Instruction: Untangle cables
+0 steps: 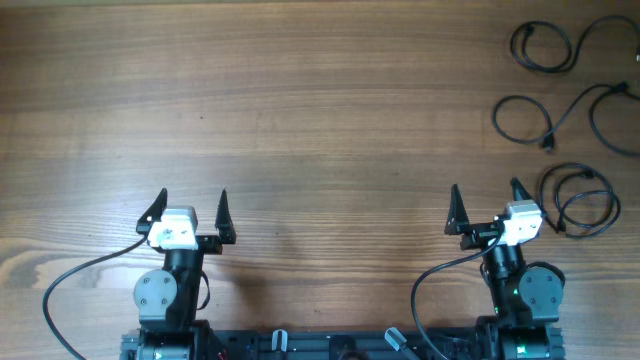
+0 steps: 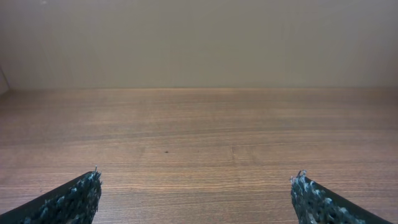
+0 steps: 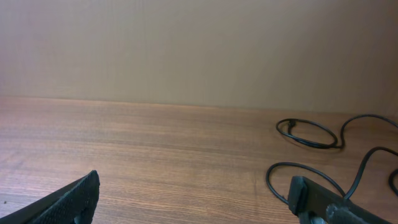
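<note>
Three black cables (image 1: pixel 549 146) lie on the table (image 1: pixel 320 100) along its right edge, from the far right corner back toward the near edge. The far cable (image 1: pixel 571 47) makes a small loop, and its tail curves off toward the corner. The middle cable (image 1: pixel 495 118) has a loop on the left, a plug end just below that loop, and a second loop at the table's right edge. The near cable (image 1: pixel 587 174) is wound in a loose double coil. In the overhead view the three lie apart from one another, though the picture cuts off the right ends of the far and middle ones.

The left gripper (image 1: pixel 192 199) is near the near edge, on the table's left side. Its jaws are spread wide with nothing between them, and bare wood shows ahead of it.

The right gripper (image 1: pixel 485 192) is near the near edge, on the right side. It is also spread wide and holds nothing. Its right finger (image 3: pixel 320 200) is close to the near cable's coil without touching it. In the right wrist view, two cable loops lie ahead of that finger.
</note>
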